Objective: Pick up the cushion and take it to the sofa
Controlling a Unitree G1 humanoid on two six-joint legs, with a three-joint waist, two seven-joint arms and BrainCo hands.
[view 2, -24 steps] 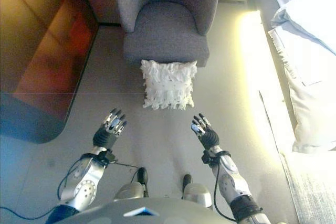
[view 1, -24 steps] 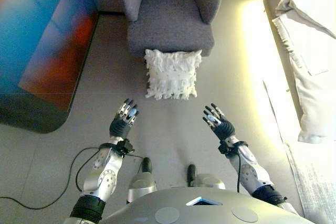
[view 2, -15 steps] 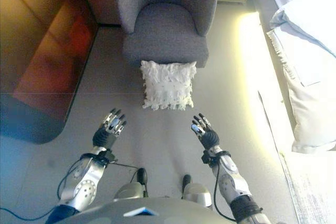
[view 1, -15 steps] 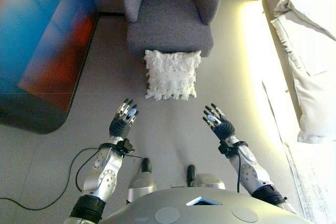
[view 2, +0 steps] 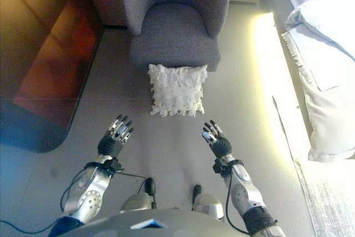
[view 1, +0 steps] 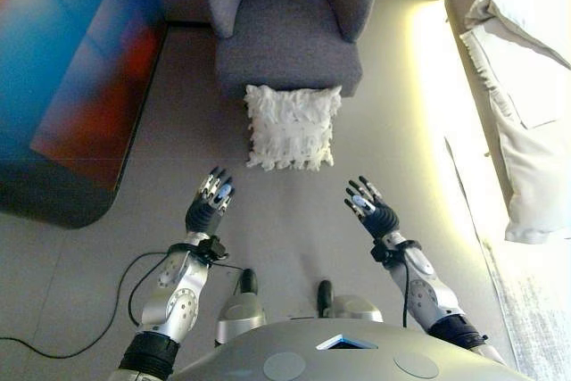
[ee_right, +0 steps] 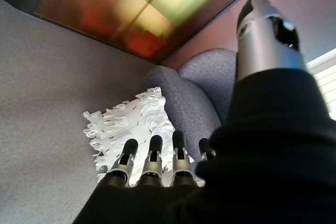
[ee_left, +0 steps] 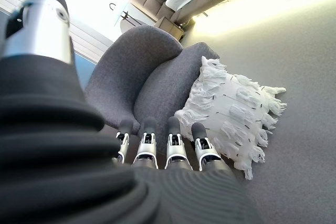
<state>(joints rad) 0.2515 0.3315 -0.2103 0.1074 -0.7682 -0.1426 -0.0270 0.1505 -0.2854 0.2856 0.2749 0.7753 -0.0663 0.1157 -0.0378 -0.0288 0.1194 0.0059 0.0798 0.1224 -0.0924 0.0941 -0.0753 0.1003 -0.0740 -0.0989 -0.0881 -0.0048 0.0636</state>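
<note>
From my left eye view, the white square fringed fabric cushion (view 1: 293, 128) leans against the front of the grey upholstered tub armchair (view 1: 290, 24) on the grey carpeted floor (view 1: 285, 220). My left robot hand (view 1: 209, 206) and my right robot hand (view 1: 371, 210) are raised short of the cushion, one to each side, fingers straight and spread, holding nothing. A dark glossy panel (view 1: 71, 69) lies to my left, and pale bedding (view 1: 526, 104) to my right. In my left wrist view, my straight fingers (ee_left: 172, 150) point at the cushion, apart from it, with the armchair behind. In my right wrist view, my fingers (ee_right: 153, 158) are likewise extended toward the cushion, not touching it.
</note>
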